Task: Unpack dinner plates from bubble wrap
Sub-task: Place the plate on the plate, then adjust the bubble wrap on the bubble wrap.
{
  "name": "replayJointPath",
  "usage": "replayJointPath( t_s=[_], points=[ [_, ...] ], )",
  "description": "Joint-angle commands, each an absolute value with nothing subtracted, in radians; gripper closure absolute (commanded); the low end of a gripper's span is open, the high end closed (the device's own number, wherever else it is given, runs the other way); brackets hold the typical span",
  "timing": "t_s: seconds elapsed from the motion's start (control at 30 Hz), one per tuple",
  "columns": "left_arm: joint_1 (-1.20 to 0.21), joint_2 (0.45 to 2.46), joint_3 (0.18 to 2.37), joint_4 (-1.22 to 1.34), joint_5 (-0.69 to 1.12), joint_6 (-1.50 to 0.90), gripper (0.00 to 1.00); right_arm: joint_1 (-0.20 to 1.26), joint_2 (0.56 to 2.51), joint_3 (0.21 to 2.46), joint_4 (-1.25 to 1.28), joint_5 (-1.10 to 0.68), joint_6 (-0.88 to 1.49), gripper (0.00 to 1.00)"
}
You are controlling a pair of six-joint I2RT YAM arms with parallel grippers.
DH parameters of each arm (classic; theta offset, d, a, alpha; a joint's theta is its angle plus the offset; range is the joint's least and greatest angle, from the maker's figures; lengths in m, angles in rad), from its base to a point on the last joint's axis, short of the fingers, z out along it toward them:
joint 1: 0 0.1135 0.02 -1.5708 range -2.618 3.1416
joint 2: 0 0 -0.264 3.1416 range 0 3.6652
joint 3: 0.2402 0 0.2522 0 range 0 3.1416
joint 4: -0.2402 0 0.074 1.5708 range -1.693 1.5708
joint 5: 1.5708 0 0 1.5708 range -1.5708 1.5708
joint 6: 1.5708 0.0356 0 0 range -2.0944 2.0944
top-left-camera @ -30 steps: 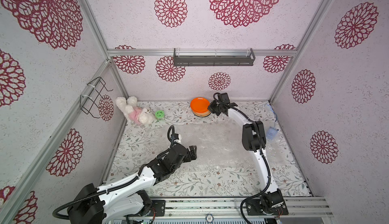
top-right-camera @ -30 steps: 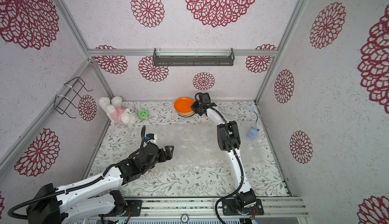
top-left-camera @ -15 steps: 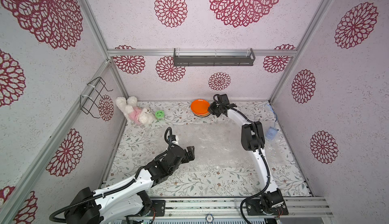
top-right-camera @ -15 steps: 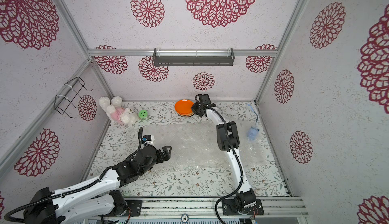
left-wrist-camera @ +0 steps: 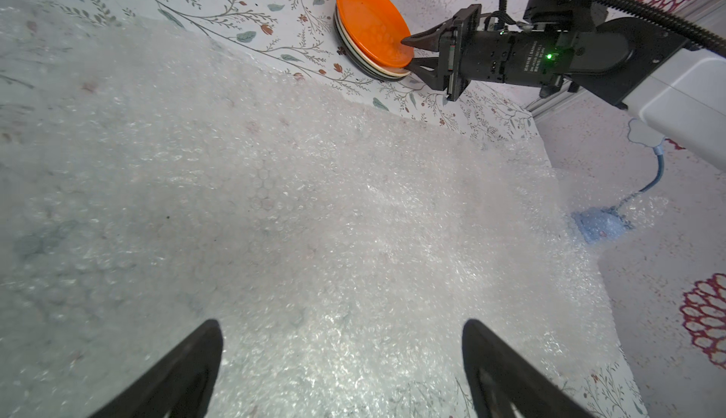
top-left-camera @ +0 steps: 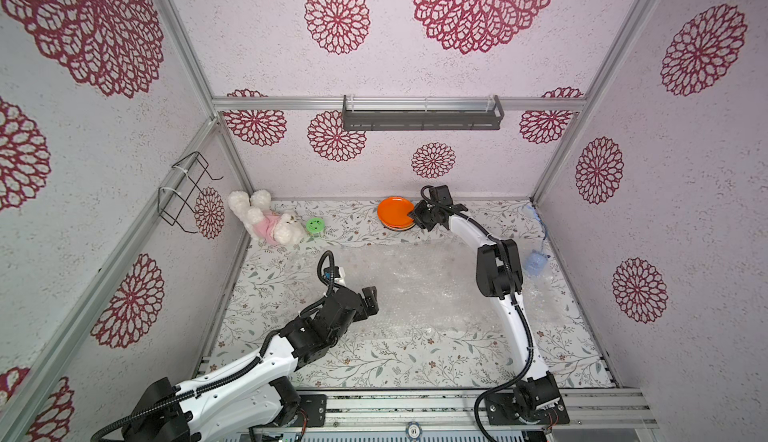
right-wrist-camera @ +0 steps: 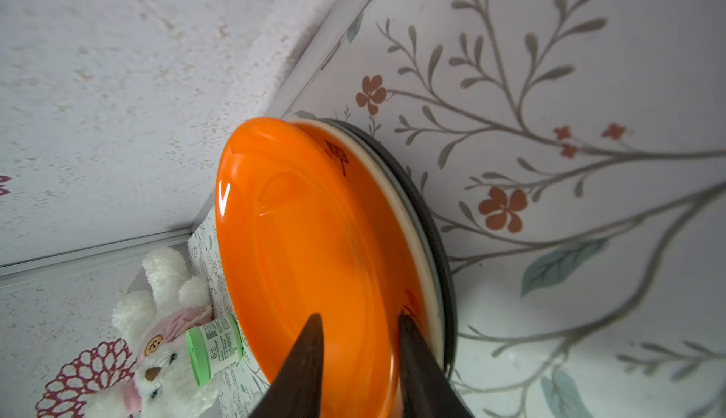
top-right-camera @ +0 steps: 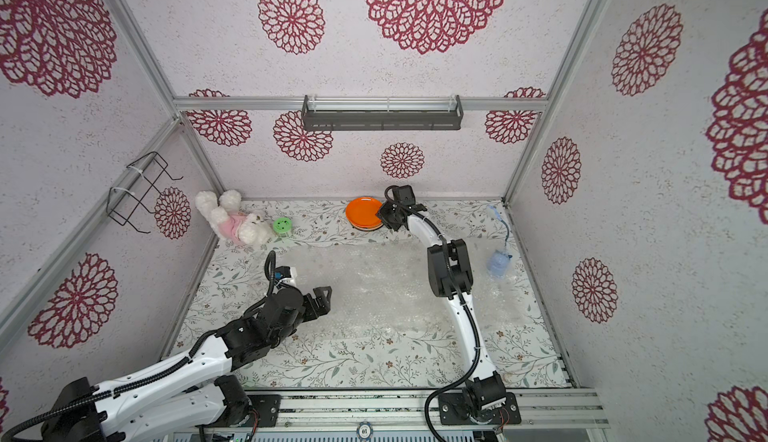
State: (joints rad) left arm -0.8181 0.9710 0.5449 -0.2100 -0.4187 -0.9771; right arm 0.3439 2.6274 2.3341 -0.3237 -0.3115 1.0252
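- Several dinner plates [top-left-camera: 395,211] sit stacked at the far edge of the desk [top-left-camera: 365,361], orange on top.
- Right gripper [left-wrist-camera: 406,54] fingers stand apart, straddling the orange rim.
- Left gripper [left-wrist-camera: 341,323] fingers gape above bubble wrap [top-left-camera: 415,286] mid-desk.

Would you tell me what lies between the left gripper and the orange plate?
Flat bubble wrap, then a strip of bare table before the plate, shown in the left wrist view.

Bright, even, diffuse light, with only faint, soft shadows. The bubble wrap [left-wrist-camera: 314,200] sparkles with tiny highlights, and the orange plate [right-wrist-camera: 298,239] carries a white glare streak. Both wrist views blur close to the lens; both top views bend straight lines at their edges
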Motion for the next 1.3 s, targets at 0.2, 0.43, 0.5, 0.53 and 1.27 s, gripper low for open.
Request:
replayJointPath(
  t_s=[0.2,0.43,0.5,0.53,1.27],
  points=[
    [-0.689,0.934,0.575,-0.314,-0.372,-0.993,0.03,0.344,2.501,2.308,-0.368,-0.295,0.9,0.39],
    [-0.543,0.877,0.623,-0.415,-0.31,-0.955,0.03,0.342,2.401,2.228,-0.351,-0.317,0.821,0.27],
    [-0.491,0.865,0.635,-0.456,-0.299,-0.962,0.03,0.338,2.383,2.231,-0.369,-0.344,0.802,0.25],
    [-0.466,0.86,0.638,-0.472,-0.295,-0.967,0.03,0.337,2.372,2.229,-0.378,-0.349,0.788,0.24],
    [-0.032,1.332,0.651,-0.186,0.084,-0.739,0.04,0.084,1.436,0.904,-0.231,-0.205,0.523,0.03]
  ],
)
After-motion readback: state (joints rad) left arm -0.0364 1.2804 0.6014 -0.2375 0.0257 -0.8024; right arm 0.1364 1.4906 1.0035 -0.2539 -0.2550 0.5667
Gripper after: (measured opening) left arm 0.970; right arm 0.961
